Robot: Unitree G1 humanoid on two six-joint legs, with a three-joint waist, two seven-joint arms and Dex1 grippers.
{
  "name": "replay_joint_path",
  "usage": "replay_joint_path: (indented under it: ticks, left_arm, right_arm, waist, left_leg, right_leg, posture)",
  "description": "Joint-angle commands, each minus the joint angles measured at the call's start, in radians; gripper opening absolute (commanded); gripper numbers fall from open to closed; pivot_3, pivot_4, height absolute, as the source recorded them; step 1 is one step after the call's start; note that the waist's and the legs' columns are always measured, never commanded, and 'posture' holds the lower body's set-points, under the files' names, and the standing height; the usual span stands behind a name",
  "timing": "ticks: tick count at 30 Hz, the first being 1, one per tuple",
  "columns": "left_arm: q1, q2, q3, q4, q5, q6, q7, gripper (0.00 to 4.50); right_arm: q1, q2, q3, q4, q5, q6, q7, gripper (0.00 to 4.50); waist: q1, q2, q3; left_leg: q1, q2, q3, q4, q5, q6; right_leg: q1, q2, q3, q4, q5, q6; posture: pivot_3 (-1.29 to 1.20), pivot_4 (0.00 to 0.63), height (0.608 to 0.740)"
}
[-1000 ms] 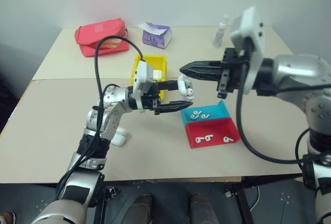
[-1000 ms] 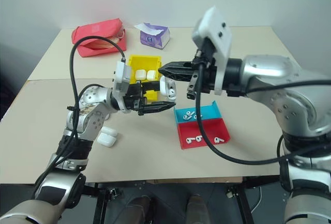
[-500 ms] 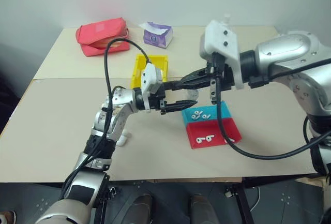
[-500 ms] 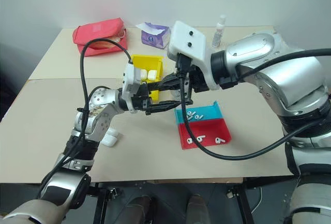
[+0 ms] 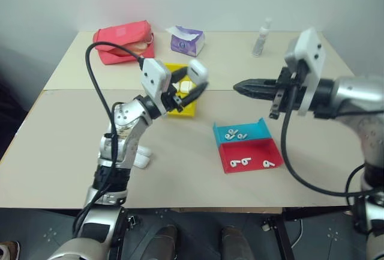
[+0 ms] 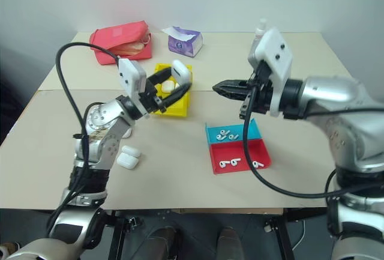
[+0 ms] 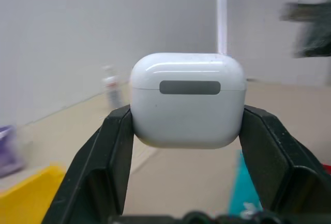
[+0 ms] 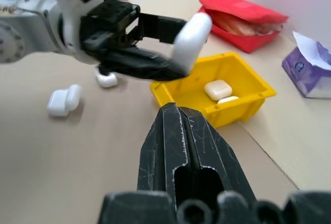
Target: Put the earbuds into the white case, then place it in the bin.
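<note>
Left hand (image 5: 193, 84): raised above the bench (image 5: 72, 152), its two black fingers (image 7: 111, 162) pinching the white case (image 7: 187, 100) by its two sides.
White case: lid closed, held upright between the fingertips, in the air above the bin (image 5: 183, 108), touching nothing else.
Bin: yellow, just beneath and beyond the left hand's fingertips; two more white cases (image 8: 217, 89) lie inside it.
Right hand (image 5: 239, 85): fingers pressed together, holding nothing, pointing across at the left hand, a clear gap between the two.
Earbuds (image 5: 234, 134): loose in the shallow tray, below and a little behind the right hand's tip; some in the blue half (image 5: 252, 129), some in the red half (image 5: 264, 151).
Spare cases (image 6: 127, 157): two on the bench, low beside the left forearm, well behind its fingers.
Far side of bench: a red pouch (image 5: 123, 41), a purple tissue pack (image 5: 186, 39) and a small clear bottle (image 5: 261, 30), all well beyond both hands.
</note>
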Motion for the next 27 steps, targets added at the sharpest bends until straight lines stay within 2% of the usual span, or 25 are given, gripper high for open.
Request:
replay_joint_path:
  ticks: [1,7,12,13,14,16,20,23,27]
  left_arm:
    - [-0.114,-0.037,0.012,0.140,0.144,-0.043,0.249,2.77]
    - [-0.239,-0.069,-0.034,0.418,0.275,-0.025,0.409,2.77]
    - [-0.284,-0.084,-0.067,0.515,0.311,0.000,0.402,2.77]
    - [-0.281,-0.083,-0.073,0.516,0.314,0.002,0.393,3.48]
    - [-0.276,-0.079,-0.077,0.512,0.315,0.007,0.381,3.76]
    - [-0.261,-0.070,-0.081,0.498,0.318,0.010,0.367,4.43]
    - [-0.209,-0.032,-0.051,0.413,0.269,0.018,0.290,4.47]
    - [-0.125,0.053,-0.025,0.263,0.203,0.050,0.149,4.47]
    - [0.011,0.176,0.046,0.029,0.019,0.145,-0.072,4.47]
  right_arm:
    - [0.040,0.041,-0.007,-0.090,-0.051,0.018,-0.157,0.05]
    - [0.062,0.099,-0.001,-0.141,-0.030,0.088,-0.254,0.05]
    - [0.068,0.107,-0.015,-0.164,-0.007,0.118,-0.278,0.05]
    - [0.069,0.108,-0.018,-0.166,-0.001,0.124,-0.283,0.00]
    - [0.072,0.109,-0.018,-0.168,0.001,0.125,-0.285,0.00]
    - [0.077,0.112,-0.018,-0.170,0.005,0.126,-0.290,0.00]
    - [0.080,0.129,-0.034,-0.161,0.034,0.145,-0.299,0.00]
    - [0.088,0.151,-0.075,-0.149,0.072,0.161,-0.317,0.00]
    - [0.174,0.152,-0.073,-0.169,0.044,0.096,-0.317,0.00]
  waist:
    - [0.001,0.000,0.000]
    - [-0.001,0.000,0.000]
    - [-0.003,0.000,0.000]
    - [-0.005,0.000,0.000]
    - [-0.006,0.000,0.000]
    - [-0.007,0.000,0.000]
    - [-0.013,0.000,0.000]
    - [-0.022,0.000,0.000]
    - [-0.026,0.001,0.000]
  left_leg:
    - [-0.001,0.000,0.000,0.002,0.000,0.000]
    - [0.000,0.000,0.000,0.000,0.000,0.000]
    - [-0.002,-0.002,0.000,0.000,-0.001,0.001]
    - [-0.002,-0.002,0.000,0.000,-0.001,0.001]
    - [-0.002,-0.002,0.000,0.001,-0.001,0.001]
    - [-0.002,-0.002,0.000,0.001,-0.001,0.001]
    - [-0.002,-0.001,0.000,0.001,-0.001,0.001]
    - [-0.002,0.000,0.000,0.000,-0.001,0.001]
    - [-0.002,0.000,-0.001,-0.001,-0.001,0.001]
  right_leg:
    - [0.000,0.000,0.000,0.001,0.000,0.000]
    - [-0.001,0.001,0.000,0.001,0.000,0.000]
    - [-0.002,-0.001,-0.001,0.001,0.000,0.000]
    - [-0.002,-0.001,-0.001,0.001,0.000,0.000]
    - [-0.002,-0.001,-0.001,0.001,0.000,0.000]
    - [-0.002,-0.001,-0.001,0.001,0.000,0.000]
    - [-0.002,0.000,-0.001,0.001,0.000,0.000]
    - [-0.003,0.001,0.000,0.001,0.000,0.000]
    - [-0.004,0.001,0.000,0.002,0.000,0.000]
  posture:
    - [0.00,0.150,0.740]
    - [0.00,0.150,0.740]
    - [0.00,0.150,0.740]
    - [0.00,0.150,0.740]
    - [0.00,0.150,0.740]
    - [0.00,0.150,0.740]
    - [0.00,0.150,0.740]
    - [0.00,0.150,0.740]
    - [0.00,0.150,0.740]
